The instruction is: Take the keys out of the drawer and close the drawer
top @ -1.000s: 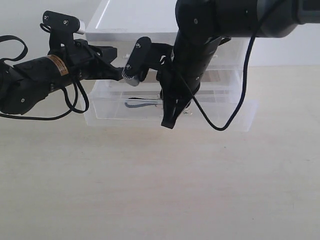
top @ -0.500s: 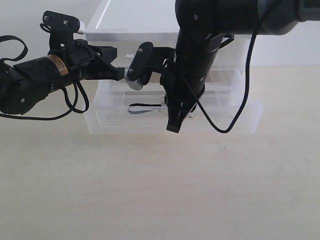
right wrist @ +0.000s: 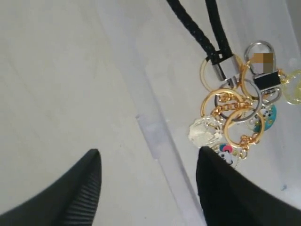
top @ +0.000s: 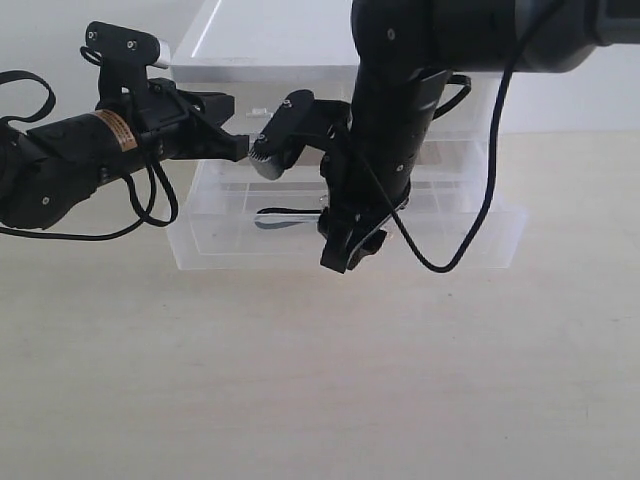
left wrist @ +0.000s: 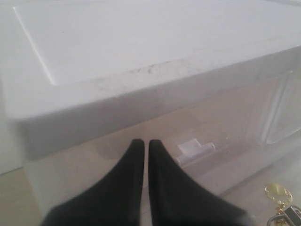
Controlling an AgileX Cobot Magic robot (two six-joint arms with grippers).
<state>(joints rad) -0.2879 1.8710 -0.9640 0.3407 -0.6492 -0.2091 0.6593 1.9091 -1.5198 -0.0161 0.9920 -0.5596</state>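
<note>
The right gripper (right wrist: 148,157) hung with jaws spread, straddling the front wall of the pulled-out drawer (top: 450,245). Inside the drawer lay the keys (right wrist: 233,113), ungrasped, their black strap (top: 285,218) trailing toward nine o'clock. Farther back, at ten o'clock, the left gripper (left wrist: 143,146) held its jaws pressed together close before the white unit (left wrist: 141,56).

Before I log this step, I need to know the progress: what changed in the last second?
The translucent full-width lower plastic drawer slid slightly further out, carrying the gold-ringed keys with the black braided strap along. The right claw dipped lower and tilted; it is open astride the drawer's front wall, gripping nothing. The shut left claw and the white drawer unit stayed put.
</note>
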